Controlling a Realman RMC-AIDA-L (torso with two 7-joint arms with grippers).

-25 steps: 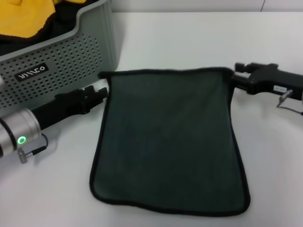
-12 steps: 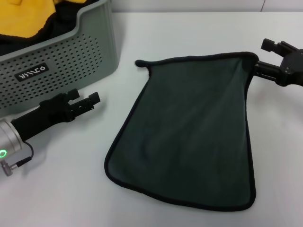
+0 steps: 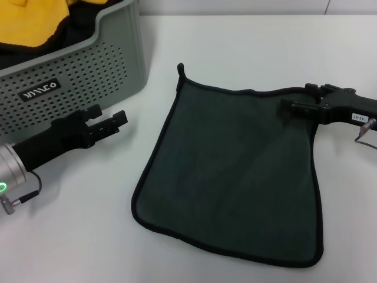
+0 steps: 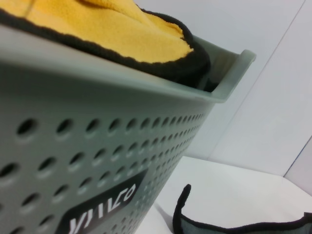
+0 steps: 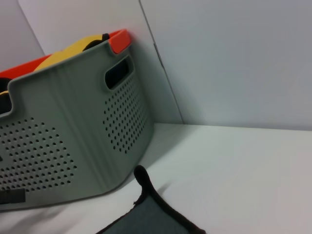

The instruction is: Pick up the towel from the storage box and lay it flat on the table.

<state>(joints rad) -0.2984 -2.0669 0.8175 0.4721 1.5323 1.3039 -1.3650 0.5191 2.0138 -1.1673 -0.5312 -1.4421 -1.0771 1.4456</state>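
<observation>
The towel [image 3: 235, 171] lies dark green face up on the white table [image 3: 247, 41], nearly flat. Its far left corner [image 3: 181, 71] curls upward; that corner also shows in the left wrist view [image 4: 183, 207] and the right wrist view [image 5: 142, 178]. My right gripper [image 3: 294, 99] is low over the towel's far right corner and is open. My left gripper [image 3: 112, 116] is open and empty, above the table to the left of the towel, just in front of the grey-green storage box [image 3: 88, 65].
The storage box holds other yellow-and-black cloths [image 3: 29, 26], also seen heaped over its rim in the left wrist view [image 4: 112, 34]. An orange edge [image 5: 117, 36] shows behind the box. The box's black label [image 3: 40, 90] faces me.
My left gripper let go of the towel's far left corner and pulled back left. My right gripper dragged the towel to the right, then lowered its corner toward the table.
</observation>
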